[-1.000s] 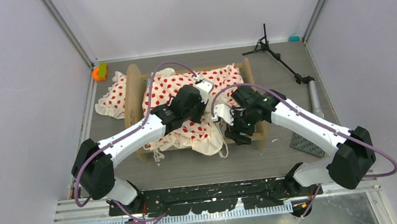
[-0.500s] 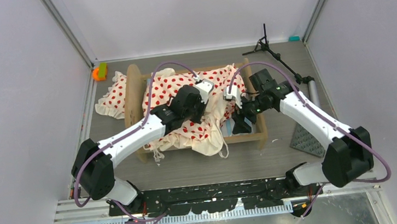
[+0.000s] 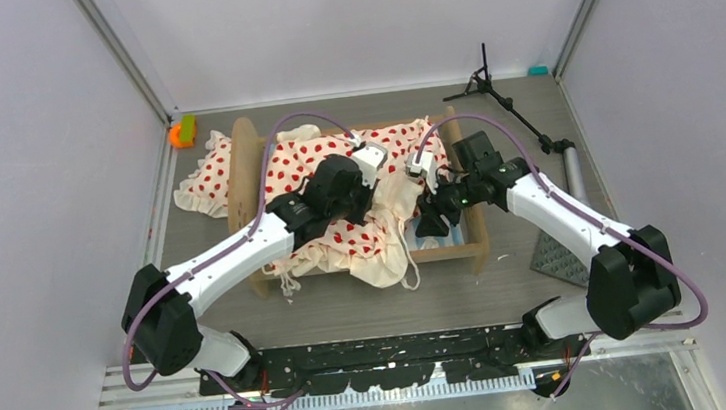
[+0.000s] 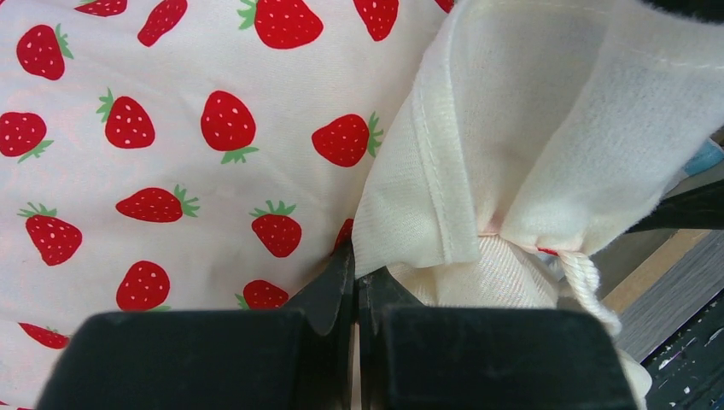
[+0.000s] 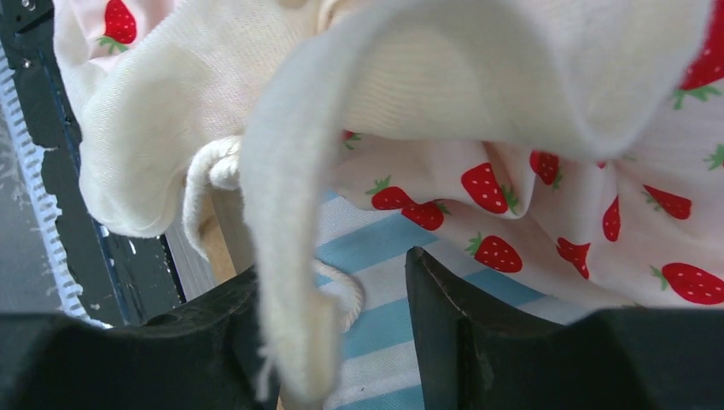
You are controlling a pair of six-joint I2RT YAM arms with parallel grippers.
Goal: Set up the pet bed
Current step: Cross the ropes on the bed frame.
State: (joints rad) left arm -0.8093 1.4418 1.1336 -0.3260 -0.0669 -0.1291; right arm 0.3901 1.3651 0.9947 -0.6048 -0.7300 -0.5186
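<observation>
Here's the pet bed (image 3: 244, 166), sitting mid-worktop (image 3: 349, 312) just beyond both arms: a light-wood frame with rounded end boards, and cream bedding (image 3: 309, 160) printed with red strawberries heaped across it. The frame holds a blue-and-white striped mattress (image 5: 376, 248), but only a strip of it peeks out at the right end; the rest is buried. A matching pillow lies outside the left end board on the worktop, and a plain cream flap droops over the near rail. The left gripper (image 4: 356, 266) has its jaws pressed together, pinching a hemmed cream fold of the bedding. The right gripper (image 5: 333, 273) has its jaws apart, a thick cream edge hanging down between them, close to one jaw and clear of the other. A white cord (image 5: 209, 171) loops beside that edge. From above, the right gripper's black jaws can be seen. Off to the right lie a black tripod stand (image 3: 511, 110) and a dark studded mat (image 3: 557, 259), the mat half covered by the right arm.
</observation>
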